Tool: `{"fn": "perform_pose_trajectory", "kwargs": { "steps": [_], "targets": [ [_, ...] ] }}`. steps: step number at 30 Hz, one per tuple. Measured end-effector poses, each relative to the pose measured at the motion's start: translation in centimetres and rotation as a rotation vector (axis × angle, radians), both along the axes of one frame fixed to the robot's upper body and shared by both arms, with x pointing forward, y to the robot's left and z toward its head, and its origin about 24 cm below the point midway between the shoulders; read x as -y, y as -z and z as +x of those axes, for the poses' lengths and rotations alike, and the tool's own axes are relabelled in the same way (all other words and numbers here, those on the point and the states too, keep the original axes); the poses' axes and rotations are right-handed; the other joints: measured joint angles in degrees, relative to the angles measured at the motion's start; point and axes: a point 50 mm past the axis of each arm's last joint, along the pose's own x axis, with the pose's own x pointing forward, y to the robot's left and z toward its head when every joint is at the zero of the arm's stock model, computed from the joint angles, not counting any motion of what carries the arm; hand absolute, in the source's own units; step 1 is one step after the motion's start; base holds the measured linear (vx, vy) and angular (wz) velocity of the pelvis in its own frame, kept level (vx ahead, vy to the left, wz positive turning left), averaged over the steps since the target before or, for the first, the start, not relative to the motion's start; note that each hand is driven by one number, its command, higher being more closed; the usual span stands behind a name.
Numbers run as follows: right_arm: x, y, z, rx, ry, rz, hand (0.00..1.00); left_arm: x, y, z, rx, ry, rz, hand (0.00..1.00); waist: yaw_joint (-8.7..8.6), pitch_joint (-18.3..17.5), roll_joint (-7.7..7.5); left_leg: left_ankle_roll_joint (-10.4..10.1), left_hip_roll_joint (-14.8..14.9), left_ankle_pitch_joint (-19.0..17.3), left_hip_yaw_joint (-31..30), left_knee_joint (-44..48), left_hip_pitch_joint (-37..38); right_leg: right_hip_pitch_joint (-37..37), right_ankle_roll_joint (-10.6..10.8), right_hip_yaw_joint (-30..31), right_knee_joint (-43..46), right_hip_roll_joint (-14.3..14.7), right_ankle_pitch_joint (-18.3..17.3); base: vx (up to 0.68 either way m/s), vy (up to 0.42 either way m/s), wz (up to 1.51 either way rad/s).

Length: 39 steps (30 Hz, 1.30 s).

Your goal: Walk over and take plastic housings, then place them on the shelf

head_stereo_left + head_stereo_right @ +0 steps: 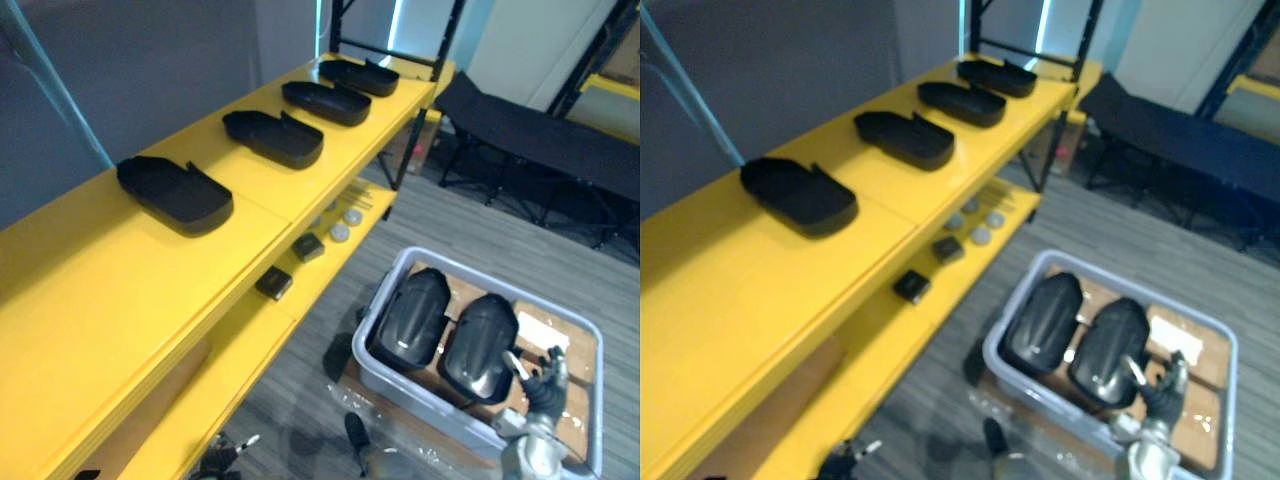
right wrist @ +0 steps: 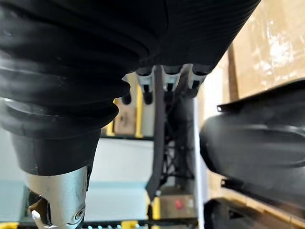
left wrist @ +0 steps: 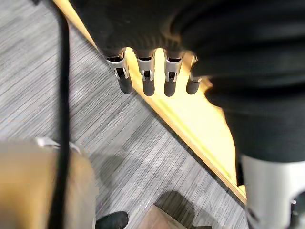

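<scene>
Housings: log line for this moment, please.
shelf: four housings | bin: two housings | right hand: open, at bin | left hand: open, by shelf edge

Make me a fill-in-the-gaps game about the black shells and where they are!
1. The top of the shelf is painted ____.
2. On it sit ____ black housings in a row.
3. The grey bin on the floor holds ____ domed housings.
4. The right hand hangs over the ____.
Missing words: yellow, four, two, bin.
</scene>
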Motion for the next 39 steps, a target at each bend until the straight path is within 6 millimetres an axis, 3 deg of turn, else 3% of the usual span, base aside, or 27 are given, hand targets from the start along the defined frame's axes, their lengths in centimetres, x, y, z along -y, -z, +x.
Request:
{"fn": "perform_pose_trajectory", "kwargs": {
  "steps": [1,2,3,6,7,8,10,11,12,14,15,16,20,22,26,29,32,37,39],
  "targets": [
    [0.0,-0.2,0.2,0.01,-0.037,-0.008,0.0,-0.3,-0.1,-0.2,0.009,-0.054,-0.003,0.0,0.25,1.09,0.09,0.17,0.85,-0.06,1.62,-0.37,0.76,0.31,-4.61,-6.68,-0.17,-0.84,-2.82,0.04,-0.137,-0.49],
    [0.0,-0.3,0.3,0.013,-0.051,-0.012,0.0,-0.4,-0.1,-0.3,0.013,-0.075,-0.005,0.0,0.67,1.46,0.53,0.2,1.49,-0.04,2.31,-0.68,1.05,0.24,-6.81,-10.79,0.76,-1.18,-4.73,0.07,-0.119,-0.7],
    [-0.1,-0.6,0.6,0.023,-0.08,-0.019,0.0,-0.7,-0.2,-0.7,0.02,-0.133,-0.012,0.0,1.99,1.95,1.96,0.22,3.39,0.01,4.69,-1.17,1.93,-0.56,-8.26,-17.67,3.33,-1.76,-7.8,0.08,0.008,-0.72],
    [-1.1,-1.3,2.0,0.067,-0.141,-0.028,0.0,-1.9,-0.2,-2.4,-0.004,-0.203,0.014,0.0,3.12,1.8,1.92,0.16,5.24,0.01,6.5,-0.47,2.86,-2.15,-8.55,-24.99,15.36,-4.35,-9.78,0.2,0.027,-0.39],
    [-1.6,-1.7,2.8,0.077,-0.174,-0.042,0.0,-2.6,-0.2,-3.4,-0.02,-0.227,0.028,0.0,3.59,1.3,1.06,0.15,4.69,0.0,6.1,1.03,2.56,-1.56,-7.54,-25.68,16.19,-5.28,-9.97,0.22,-0.105,-0.41],
    [-2.1,-2.1,3.7,0.092,-0.211,-0.053,0.0,-2.9,-0.1,-4.3,-0.038,-0.262,0.031,0.0,4.68,1.07,0.73,0.26,3.99,0.12,3.66,3.32,1.4,-1.2,-5.75,-25.62,14.78,-4.57,-8.36,0.12,-0.131,-0.53],
    [-2.9,-2.8,5.1,0.112,-0.262,-0.081,0.0,-3.2,0.0,-5.4,-0.062,-0.298,0.035,0.0,5.76,0.63,1.82,0.63,3.96,0.69,-1.49,7.44,-2.65,-0.84,-4.5,-24.09,9.85,-3.82,-4.64,-0.05,-0.21,-0.62],
    [-3.1,-3.0,5.5,0.113,-0.268,-0.091,0.0,-3.1,0.0,-6.0,-0.073,-0.311,0.034,0.0,6.42,0.22,2.51,0.5,4.16,0.53,-2.22,4.14,-2.08,-0.79,-4.33,-23.27,6.33,-2.5,-1.99,0.05,-0.202,-0.33],
    [-3.4,-3.3,6.0,0.125,-0.27,-0.095,0.0,-3.0,0.1,-6.2,-0.075,-0.32,0.03,0.0,5.97,-0.09,3.74,0.09,4.9,0.45,-1.5,0.18,-1.99,-1.43,-6.07,-25.67,8.14,-3.28,-6.16,0.17,-0.103,-0.01],
    [-3.3,-2.9,6.0,0.087,-0.243,-0.092,0.0,-3.5,-0.1,-6.0,-0.053,-0.324,0.043,0.0,6.82,0.3,2.71,-2.0,5.16,1.87,-0.99,-2.14,-1.0,-2.0,-6.13,-31.52,15.06,-6.34,-12.85,0.33,-0.044,0.05],
    [-3.5,-2.9,6.1,0.072,-0.253,-0.099,0.0,-3.9,-0.2,-7.0,-0.065,-0.35,0.056,0.0,7.4,0.05,2.24,-2.69,5.63,2.21,-0.63,-2.25,-0.7,-0.03,-2.97,-32.31,12.43,-6.13,-11.39,0.33,-0.118,-0.26],
    [-3.4,-2.9,6.2,0.07,-0.252,-0.104,0.0,-4.1,-0.2,-7.3,-0.068,-0.366,0.06,0.0,7.71,-0.16,1.53,-3.38,6.07,2.6,-0.4,-2.74,-0.23,0.8,-2.6,-32.26,10.53,-5.32,-10.71,0.3,-0.175,-0.16],
    [-1.7,-3.6,6.1,0.058,-0.228,-0.157,0.0,-1.3,0.7,-7.3,-0.08,-0.367,-0.01,0.0,6.36,-0.44,1.28,-5.55,6.8,6.45,-0.64,-6.28,-0.16,2.1,-4.22,-32.68,5.96,-3.4,-8.69,0.23,-0.154,0.0],
    [-0.7,-4.0,5.2,0.062,-0.17,-0.172,0.0,0.2,0.9,-6.7,-0.066,-0.329,-0.049,0.0,5.59,-0.41,1.48,-6.08,6.18,9.09,-0.35,-7.15,-0.19,2.41,-5.01,-32.33,4.38,-3.56,-8.13,0.22,-0.108,-0.03],
    [1.2,-4.6,3.8,0.073,-0.074,-0.196,0.0,1.1,0.9,-5.1,-0.017,-0.257,-0.074,0.0,4.24,-0.27,1.49,-6.4,5.21,11.22,-0.1,-8.29,-0.36,3.61,-5.03,-30.86,-0.11,-3.4,-6.19,0.17,-0.065,-0.11],
    [2.5,-4.8,2.6,0.07,0.003,-0.206,0.0,1.4,0.7,-4.0,0.02,-0.194,-0.061,0.0,3.17,-0.33,1.98,-6.38,4.41,10.94,-0.04,-9.94,0.1,3.88,-4.34,-29.5,-2.51,-3.36,-4.37,-0.01,0.019,-0.21],
    [3.1,-4.8,1.6,0.073,0.084,-0.203,0.0,1.8,0.0,-1.4,0.091,-0.091,-0.039,0.0,2.9,0.43,2.51,-5.23,3.63,8.84,0.17,-13.73,0.54,1.69,-3.9,-28.73,-2.9,-3.37,-2.6,-0.11,0.1,-0.21],
    [2.1,-4.4,1.9,0.085,0.206,-0.13,0.0,1.0,-1.4,2.6,0.195,-0.01,-0.002,0.0,3.26,4.09,-0.54,-4.27,1.58,8.7,2.8,-11.71,-4.48,-3.46,-2.99,-27.71,-2.91,-5.73,-1.57,-0.12,0.07,-0.22],
    [2.1,-4.3,2.1,0.092,0.247,-0.09,0.0,1.2,-1.7,3.7,0.218,0.024,0.006,0.0,3.45,5.67,-0.37,-4.07,1.3,8.71,2.7,-10.95,-6.1,-4.88,-3.06,-27.75,-2.9,-6.08,-0.43,0.03,0.014,-0.02]
  ]
}}
